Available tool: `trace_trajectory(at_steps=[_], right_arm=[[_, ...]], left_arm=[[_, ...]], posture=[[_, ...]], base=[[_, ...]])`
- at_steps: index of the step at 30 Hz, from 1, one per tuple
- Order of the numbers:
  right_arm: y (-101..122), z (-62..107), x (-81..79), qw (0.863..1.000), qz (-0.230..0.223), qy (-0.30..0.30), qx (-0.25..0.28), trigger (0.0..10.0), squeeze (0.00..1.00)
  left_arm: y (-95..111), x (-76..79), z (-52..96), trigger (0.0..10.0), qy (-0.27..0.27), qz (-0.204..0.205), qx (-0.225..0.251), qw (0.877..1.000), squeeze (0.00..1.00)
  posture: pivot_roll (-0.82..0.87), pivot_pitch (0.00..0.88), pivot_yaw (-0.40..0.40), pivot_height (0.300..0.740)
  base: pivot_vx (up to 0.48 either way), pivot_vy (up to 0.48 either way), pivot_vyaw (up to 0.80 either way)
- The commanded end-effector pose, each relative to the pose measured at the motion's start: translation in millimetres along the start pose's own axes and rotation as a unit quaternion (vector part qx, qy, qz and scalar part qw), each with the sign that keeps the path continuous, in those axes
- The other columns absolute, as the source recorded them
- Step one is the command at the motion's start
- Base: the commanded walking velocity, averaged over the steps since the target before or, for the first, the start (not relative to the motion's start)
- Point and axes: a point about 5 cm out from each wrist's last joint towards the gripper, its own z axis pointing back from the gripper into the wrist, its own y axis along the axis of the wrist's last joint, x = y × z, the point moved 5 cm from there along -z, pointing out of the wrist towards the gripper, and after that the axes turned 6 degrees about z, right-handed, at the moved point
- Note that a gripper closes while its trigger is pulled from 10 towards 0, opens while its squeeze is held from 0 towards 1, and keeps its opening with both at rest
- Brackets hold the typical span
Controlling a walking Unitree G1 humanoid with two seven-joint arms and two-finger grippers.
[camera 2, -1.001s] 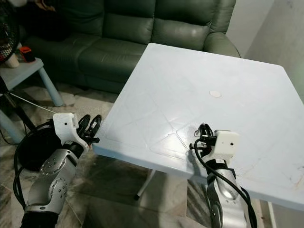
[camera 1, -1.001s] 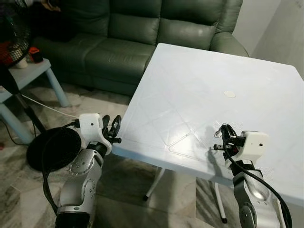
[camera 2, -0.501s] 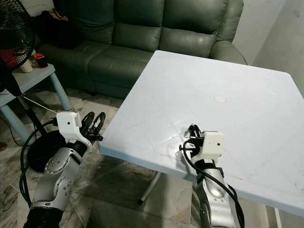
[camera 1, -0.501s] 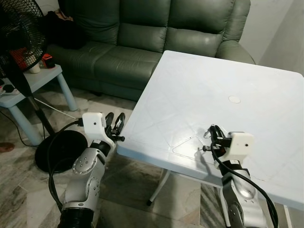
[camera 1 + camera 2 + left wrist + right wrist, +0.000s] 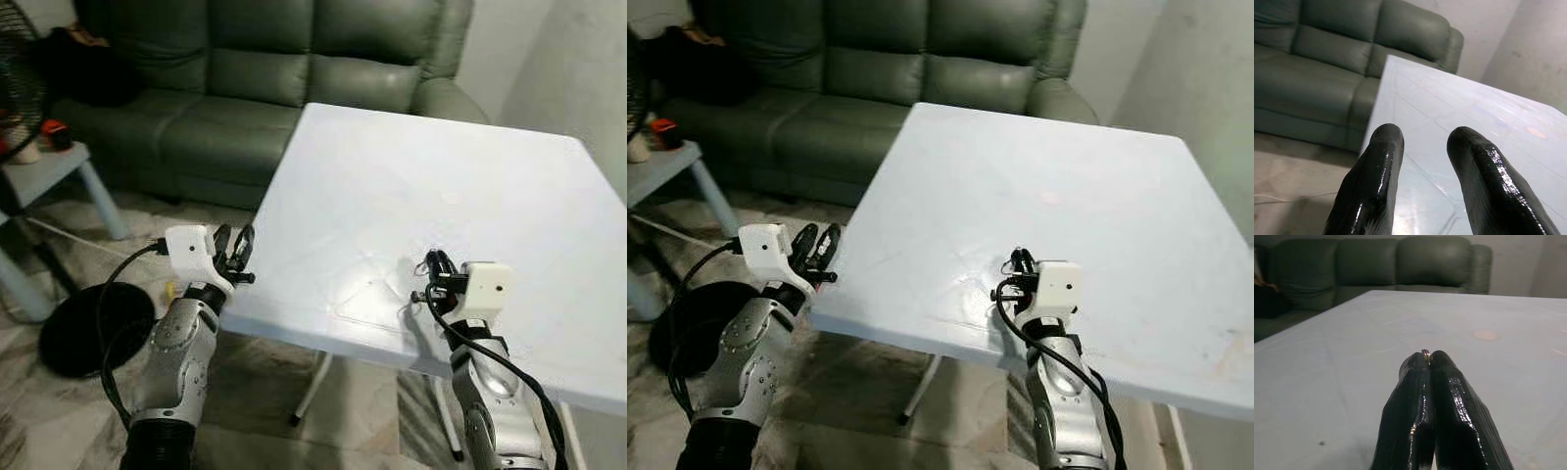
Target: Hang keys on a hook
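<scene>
A dark green leather sofa [image 5: 265, 69] spans the far side of the room from about 10 to 1 o'clock, and in front of it a square white plastic table [image 5: 431, 196] fills the middle and the 3 o'clock side of the head views; its top is bare apart from a small pale round mark near the centre, and no brand, label or writing can be read anywhere on it. At 9 o'clock stands a pale blue side table [image 5: 54, 171] with a small red-and-black object [image 5: 54, 129] on it, and beside it part of a black fan's grille; the fan's round black base [image 5: 83, 328] lies on the marbled floor at about 8 o'clock, with a cable running near it. The left gripper [image 5: 235, 253] is raised at the table's near-left edge, at about 8 o'clock, its two black fingers [image 5: 1376, 181] spread apart with nothing between them, the tabletop and sofa showing through the gap. The right gripper [image 5: 437, 266] hovers just above the table's near edge at about 5 o'clock, fingers pressed tightly together. Pinched between their tips is a thin metal key ring [image 5: 1425, 352], much of its loop showing beside them; the keys themselves cannot be made out.
</scene>
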Motion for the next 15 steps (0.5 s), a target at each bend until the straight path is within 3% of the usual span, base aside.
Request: trace_trajectory(at_steps=[1,2,15], right_arm=[[0.4,-1.8,-0.3,1.0,-0.001,-0.005,-0.001,10.0,0.0],[0.4,-1.8,-0.4,1.0,-0.001,-0.005,-0.001,10.0,0.0],[0.4,-0.5,-0.3,1.0,0.001,-0.011,-0.003,10.0,0.0]], left_arm=[[2.6,1.5,-3.7,10.0,-0.003,0.002,0.0,1.0,0.0],[2.7,1.5,-3.7,10.0,-0.003,0.001,0.0,1.0,0.0],[-2.6,4.0,-9.9,10.0,0.01,0.023,-0.022,0.999,0.0]], posture=[[0.14,0.0,-0.049,0.74],[0.14,0.0,-0.049,0.74],[0.13,0.0,-0.044,0.74]], base=[[0.0,0.472,-0.78],[0.0,0.472,-0.78],[0.0,0.0,-0.78]])
